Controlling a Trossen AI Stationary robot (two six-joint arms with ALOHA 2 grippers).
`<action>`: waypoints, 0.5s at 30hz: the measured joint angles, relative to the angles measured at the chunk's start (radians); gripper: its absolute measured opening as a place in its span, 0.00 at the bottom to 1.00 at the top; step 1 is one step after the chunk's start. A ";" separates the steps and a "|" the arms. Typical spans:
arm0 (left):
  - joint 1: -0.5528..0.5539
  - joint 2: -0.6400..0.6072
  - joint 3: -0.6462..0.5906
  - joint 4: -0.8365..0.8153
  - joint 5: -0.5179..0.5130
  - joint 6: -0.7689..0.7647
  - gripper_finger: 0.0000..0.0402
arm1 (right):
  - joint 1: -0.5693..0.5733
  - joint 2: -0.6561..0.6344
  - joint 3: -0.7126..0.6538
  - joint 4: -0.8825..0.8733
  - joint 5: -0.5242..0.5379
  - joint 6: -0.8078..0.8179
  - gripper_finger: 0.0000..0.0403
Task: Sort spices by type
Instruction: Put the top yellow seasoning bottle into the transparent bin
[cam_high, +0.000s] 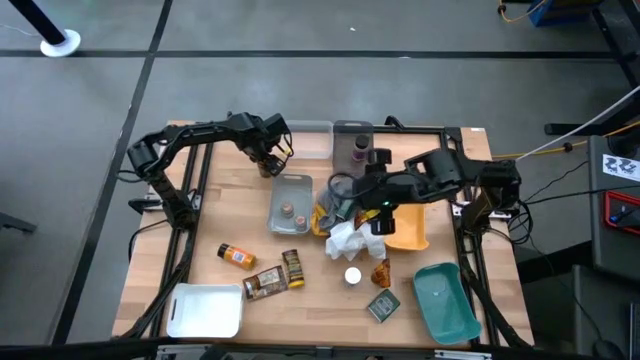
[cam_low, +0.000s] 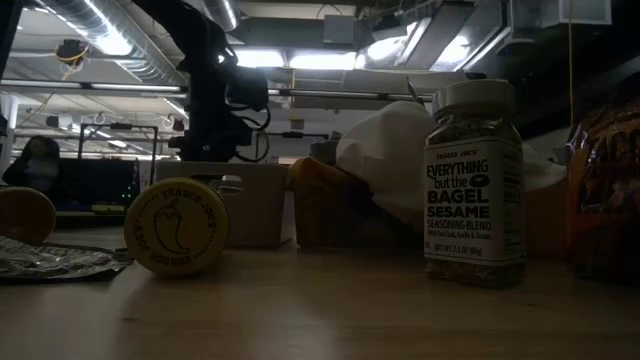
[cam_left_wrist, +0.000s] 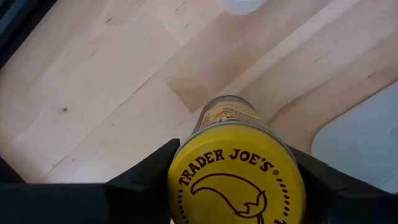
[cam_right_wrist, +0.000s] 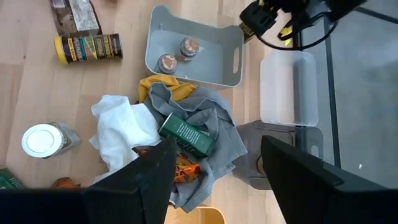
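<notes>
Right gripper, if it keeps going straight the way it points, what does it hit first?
Likely the green tin on the grey cloth below the open right gripper; depth is unclear.

A light wooden table (cam_high: 215, 225) stands on a grey floor (cam_high: 300, 90) marked by dark lines. Beyond the table the room is dim, with fluorescent ceiling lights (cam_low: 285, 58) and pipes (cam_low: 150, 88) overhead. Right of the table sits equipment with cables (cam_high: 615, 175).
</notes>
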 joint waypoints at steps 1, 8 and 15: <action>0.000 0.000 0.000 -0.001 0.000 0.000 0.51 | 0.000 -0.012 -0.003 0.001 0.000 0.001 0.58; 0.000 -0.001 0.040 -0.079 0.001 0.012 0.51 | 0.000 -0.144 -0.146 0.001 0.020 0.084 0.58; -0.001 -0.001 0.189 -0.262 0.000 0.030 0.51 | 0.000 -0.321 -0.455 0.007 0.118 0.254 0.58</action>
